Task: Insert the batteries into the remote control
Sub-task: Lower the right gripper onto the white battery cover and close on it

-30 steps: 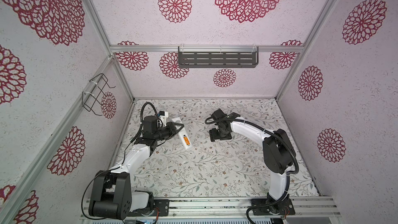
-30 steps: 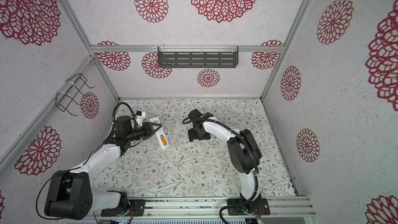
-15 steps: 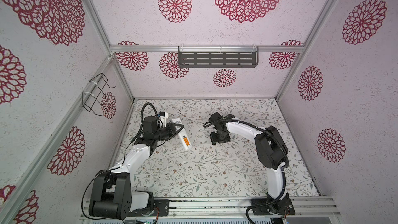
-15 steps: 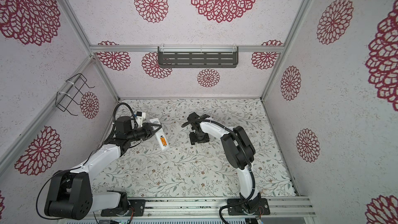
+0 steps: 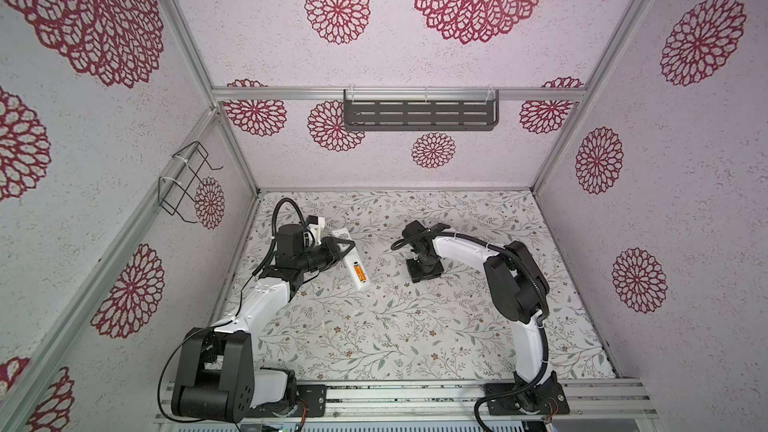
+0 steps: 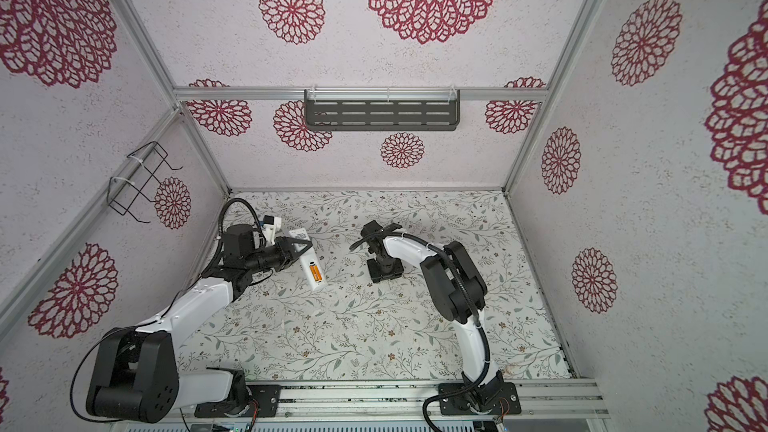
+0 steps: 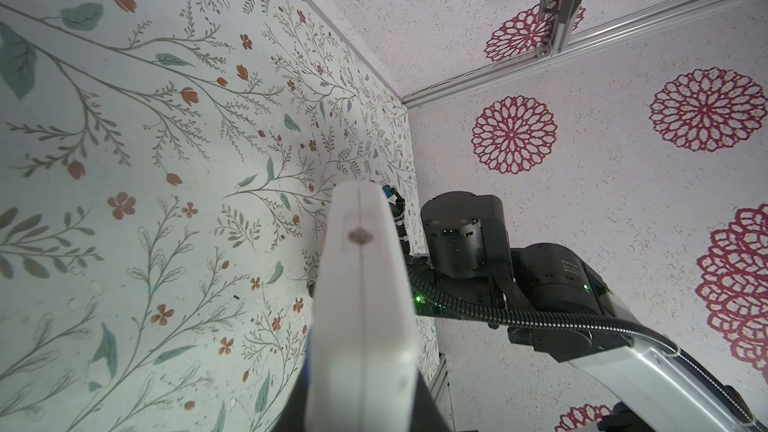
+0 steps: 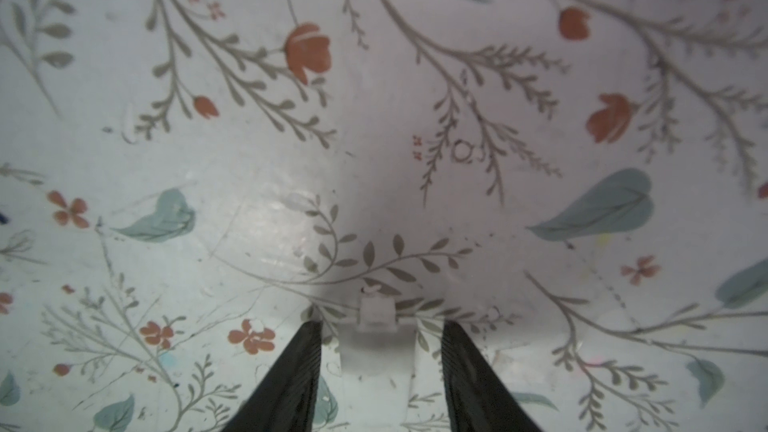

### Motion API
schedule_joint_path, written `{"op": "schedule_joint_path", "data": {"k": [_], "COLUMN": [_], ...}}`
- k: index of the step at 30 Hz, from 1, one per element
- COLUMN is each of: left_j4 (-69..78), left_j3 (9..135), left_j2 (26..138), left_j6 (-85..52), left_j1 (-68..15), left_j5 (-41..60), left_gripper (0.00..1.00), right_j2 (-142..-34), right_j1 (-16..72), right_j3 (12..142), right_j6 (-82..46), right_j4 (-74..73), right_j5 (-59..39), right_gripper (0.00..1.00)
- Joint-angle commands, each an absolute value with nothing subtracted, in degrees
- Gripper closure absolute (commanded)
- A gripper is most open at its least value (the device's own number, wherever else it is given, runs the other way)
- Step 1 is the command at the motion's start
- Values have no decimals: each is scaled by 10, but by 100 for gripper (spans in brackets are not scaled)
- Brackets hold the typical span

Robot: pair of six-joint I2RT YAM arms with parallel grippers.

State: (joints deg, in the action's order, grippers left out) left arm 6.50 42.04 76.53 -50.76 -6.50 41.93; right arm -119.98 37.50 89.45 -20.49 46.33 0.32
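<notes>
Since both batteries (image 5: 360, 273) already lie side by side in the open bay of the remote control (image 5: 353, 263), I judge the loading done and the lid next. My left gripper (image 5: 345, 249) is clamped across the remote near its far end, bay facing up, presumably so nothing rolls out. My right gripper (image 5: 424, 273) points straight down at the table (image 5: 415, 326), jaws parted either side of a small white cover (image 8: 376, 317), not touching it as far as I can see.
</notes>
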Motion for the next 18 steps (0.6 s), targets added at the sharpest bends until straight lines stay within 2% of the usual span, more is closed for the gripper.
{"op": "schedule_joint_path", "data": {"k": [1,8,18], "left_j4": [77,79,86], "left_j3": [432,434,432], "left_j2": [771,773,773], "left_j6": [-503,-504,-508], "left_j1": [-68,-68,-68], "left_j5": [429,429,426], "left_gripper": [100,100,100], "right_j2": [-1199,-1194,-1192], "right_j1": [374,376,381], "right_j3": [892,880,876], "right_j6": [-197,-196,-195], "right_j4": [473,470,469], "right_j5": [17,21,23], "right_gripper": [54,65,74]}}
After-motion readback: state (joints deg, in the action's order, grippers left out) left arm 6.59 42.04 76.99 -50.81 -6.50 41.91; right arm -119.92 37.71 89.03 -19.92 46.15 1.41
